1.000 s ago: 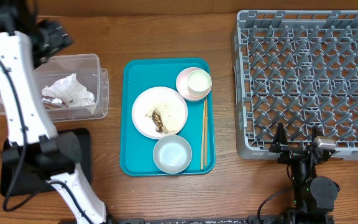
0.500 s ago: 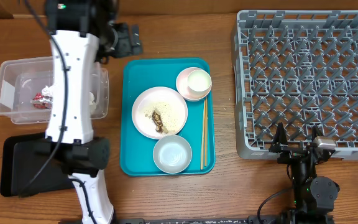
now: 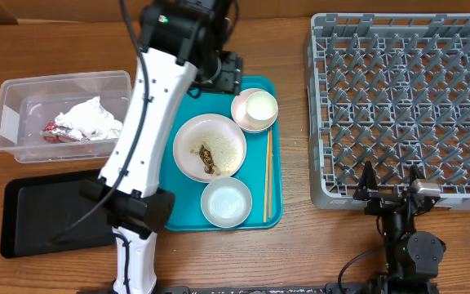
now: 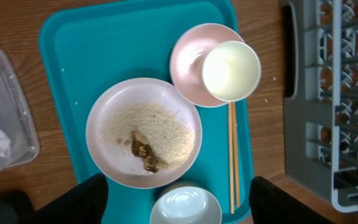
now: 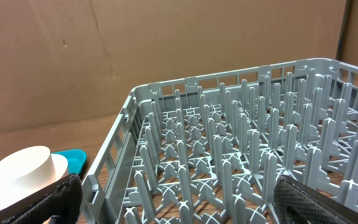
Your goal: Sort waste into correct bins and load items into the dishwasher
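Napkins (image 3: 84,122) are lying in the clear tub (image 3: 15,90) left of the teal tray (image 3: 178,214). The soiled plate (image 3: 223,139), pink bowl (image 3: 239,113), grey bowl (image 3: 225,202), cup (image 3: 261,106) and chopsticks (image 3: 268,175) are waiting on it, with the rack (image 3: 398,98) to its right unloaded. The left hand (image 3: 227,72) and right hand (image 3: 390,175) are gaping apart, holding nothing.

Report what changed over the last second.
The left arm swung right, from over the clear tub to above the far end of the teal tray, jaws empty. The napkins, plate, pink bowl, grey bowl, cup, chopsticks, rack and right arm stayed put.
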Robot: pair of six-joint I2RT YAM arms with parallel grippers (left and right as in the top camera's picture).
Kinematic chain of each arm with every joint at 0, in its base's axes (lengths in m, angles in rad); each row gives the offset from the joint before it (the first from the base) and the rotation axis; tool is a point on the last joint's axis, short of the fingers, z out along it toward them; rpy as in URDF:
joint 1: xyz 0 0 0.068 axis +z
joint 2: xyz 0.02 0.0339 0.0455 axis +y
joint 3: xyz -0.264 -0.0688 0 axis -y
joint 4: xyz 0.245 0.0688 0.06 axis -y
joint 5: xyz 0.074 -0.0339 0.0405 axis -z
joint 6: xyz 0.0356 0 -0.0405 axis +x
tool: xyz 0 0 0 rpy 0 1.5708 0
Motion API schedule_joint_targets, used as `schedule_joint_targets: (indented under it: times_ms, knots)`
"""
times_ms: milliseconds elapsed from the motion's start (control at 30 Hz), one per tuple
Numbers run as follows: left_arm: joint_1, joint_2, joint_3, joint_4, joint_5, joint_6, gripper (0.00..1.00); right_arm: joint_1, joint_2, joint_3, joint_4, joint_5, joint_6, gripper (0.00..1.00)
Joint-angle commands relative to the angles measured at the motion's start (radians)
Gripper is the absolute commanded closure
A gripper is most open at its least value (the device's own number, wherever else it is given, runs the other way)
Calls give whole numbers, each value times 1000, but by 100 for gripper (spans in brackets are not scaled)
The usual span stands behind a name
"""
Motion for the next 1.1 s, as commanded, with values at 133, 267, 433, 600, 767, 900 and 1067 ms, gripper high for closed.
schedule_joint_targets:
  times_ms: [133,267,433,600,767,900,1067]
  knots:
    - [-53,19,1,39,7,10,17,-5,-10,-11,6,2,-3,0]
    - [-58,50,1,75,7,-19,15,-5,-10,-11,6,2,-3,0]
    - [-59,106,1,98,7,-20,14,-5,-10,-11,6,2,-3,0]
    - [-59,165,1,111,7,-20,24,-5,-10,-11,6,2,-3,0]
    - [-59,197,1,117,11,-21,43,-5,-10,-11,6,2,-3,0]
    - [-59,200,1,118,11,-20,43,-5,-10,-11,6,2,-3,0]
    - [-59,200,1,116,11,-20,21,-5,-10,-11,6,2,-3,0]
